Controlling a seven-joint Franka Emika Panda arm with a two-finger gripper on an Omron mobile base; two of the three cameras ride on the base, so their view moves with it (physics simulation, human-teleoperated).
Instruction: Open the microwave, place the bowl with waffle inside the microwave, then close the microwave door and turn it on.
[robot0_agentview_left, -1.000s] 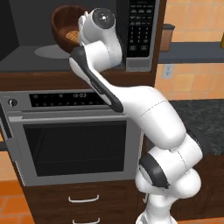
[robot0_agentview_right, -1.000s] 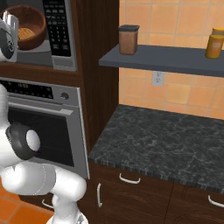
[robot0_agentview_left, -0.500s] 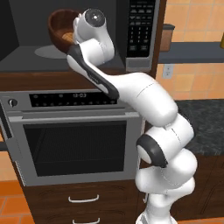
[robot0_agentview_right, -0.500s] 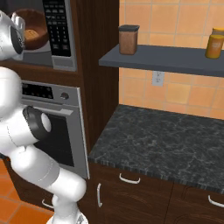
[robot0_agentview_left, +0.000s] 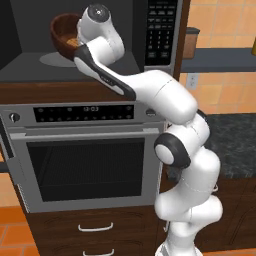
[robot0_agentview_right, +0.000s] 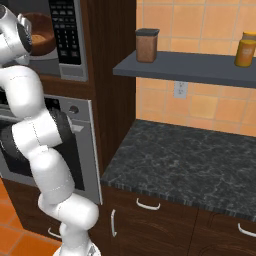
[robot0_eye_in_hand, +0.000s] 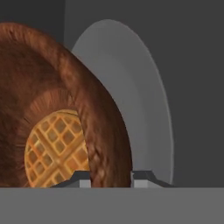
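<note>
Bowl with waffle (robot0_eye_in_hand: 65, 131) hangs inside the open microwave (robot0_agentview_left: 100, 65), pinched at its rim by the gripper (robot0_eye_in_hand: 111, 179), whose 2 fingertips stand narrow on the wall. The grey turntable (robot0_eye_in_hand: 140, 100) lies toward 3 o'clock in the hand view. The placing step is in hand; next the arm should probably lower the bowl onto the turntable and release.

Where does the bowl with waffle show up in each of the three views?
Left base view: bowl with waffle at upper left, inside the open microwave, above the turntable.
Right base view: upper left, brown rim beside the keypad panel.
Hand view: fills the left half, rim between the jaws.
Shared landmark: the grey turntable plate.
</note>
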